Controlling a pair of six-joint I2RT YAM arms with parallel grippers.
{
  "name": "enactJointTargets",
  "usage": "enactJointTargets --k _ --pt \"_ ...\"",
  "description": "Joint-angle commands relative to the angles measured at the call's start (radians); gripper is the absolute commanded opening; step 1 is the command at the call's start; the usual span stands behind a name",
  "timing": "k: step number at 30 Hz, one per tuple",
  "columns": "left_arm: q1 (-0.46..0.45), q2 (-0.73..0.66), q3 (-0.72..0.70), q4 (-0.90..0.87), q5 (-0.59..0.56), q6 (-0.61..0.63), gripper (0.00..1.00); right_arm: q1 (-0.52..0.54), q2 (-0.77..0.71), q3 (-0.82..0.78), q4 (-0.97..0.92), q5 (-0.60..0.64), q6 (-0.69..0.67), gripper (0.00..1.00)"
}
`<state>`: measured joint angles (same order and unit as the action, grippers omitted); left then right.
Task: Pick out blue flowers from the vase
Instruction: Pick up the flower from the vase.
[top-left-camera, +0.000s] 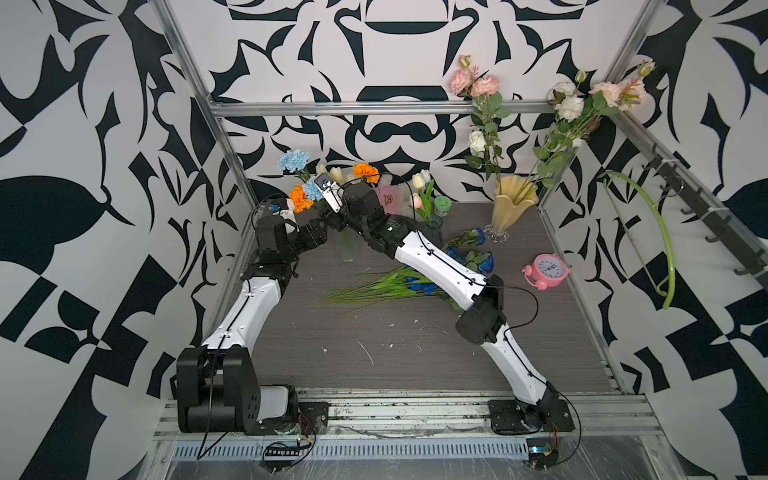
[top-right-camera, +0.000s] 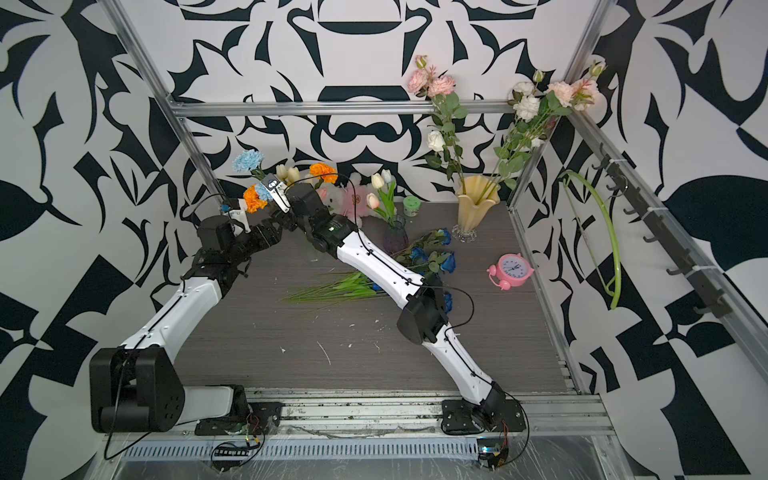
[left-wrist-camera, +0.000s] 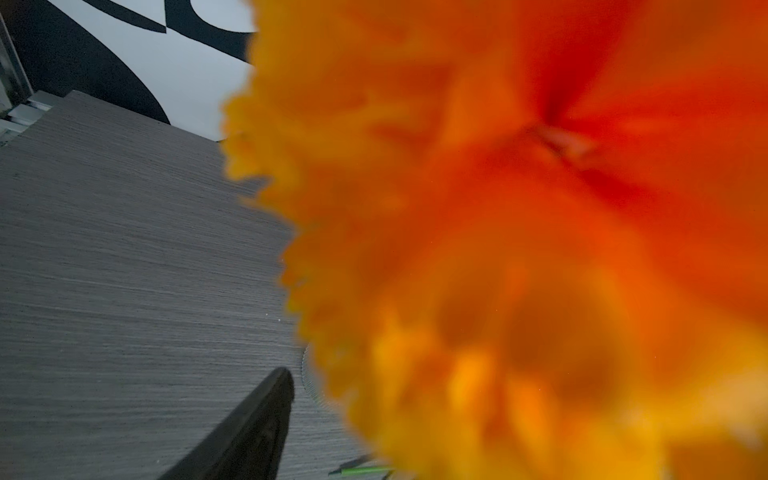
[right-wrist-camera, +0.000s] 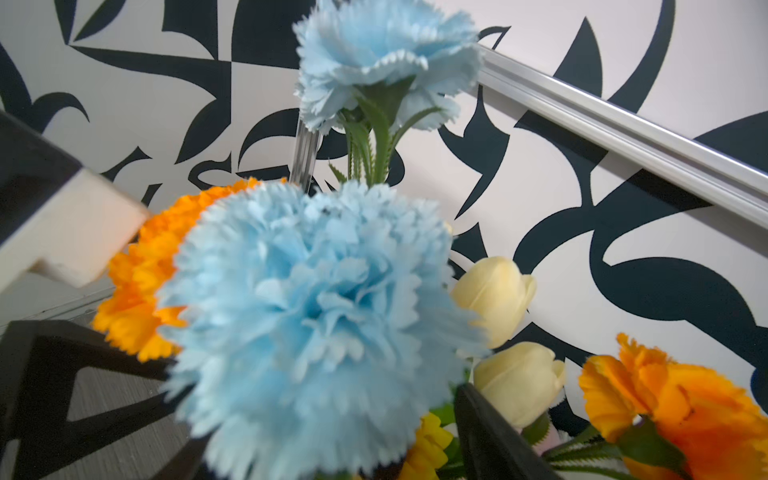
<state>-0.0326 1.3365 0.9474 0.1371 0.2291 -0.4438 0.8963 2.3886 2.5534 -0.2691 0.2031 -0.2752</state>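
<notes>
- Clear vase (top-left-camera: 347, 247) stands back-left on table (top-left-camera: 374, 340); both arms reach in to it.
- In vase: two pale-blue carnations, upper carnation (top-left-camera: 293, 160) and lower carnation (top-left-camera: 312, 190), mixed w/ orange marigolds (top-left-camera: 300, 198) and cream tulips (right-wrist-camera: 494, 299).
- R gripper (right-wrist-camera: 311, 376): jaws apart, fingers either side of lower carnation's bloom in wrist view. Bloom hides the stem; no clamp visible.
- L gripper (top-left-camera: 312, 227): low, just beside vase neck. Wrist view shows one finger (left-wrist-camera: 249, 436), rest blocked by a blurred marigold, so can't tell if it's open or gripping.
- Out of vase, lying on table under R forearm: dark-blue tulips (top-left-camera: 417, 286) w/ long green leaves, deep-blue roses (top-left-camera: 485, 262) just behind them.
- Elsewhere: yellow vase (top-left-camera: 513, 203) w/ pink and white blooms at back-right, pink clock (top-left-camera: 549, 268) near it.
</notes>
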Motion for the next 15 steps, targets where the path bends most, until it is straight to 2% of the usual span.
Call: enactJointTargets --k 1,7,14,15 --pt "0.006 0.01 0.014 0.018 0.011 0.016 0.82 -0.002 -0.027 0.038 0.079 -0.001 -0.006 0.69" --pt "0.005 0.016 0.013 0.018 0.012 0.014 0.81 -0.003 -0.01 0.037 0.128 0.0 -0.013 0.61" --pt "0.005 0.019 0.011 0.018 0.01 0.018 0.81 -0.01 0.009 0.035 0.154 0.0 -0.013 0.59" --pt "0.005 0.02 0.011 0.019 0.01 0.017 0.81 -0.01 0.013 0.033 0.159 -0.031 -0.014 0.59"
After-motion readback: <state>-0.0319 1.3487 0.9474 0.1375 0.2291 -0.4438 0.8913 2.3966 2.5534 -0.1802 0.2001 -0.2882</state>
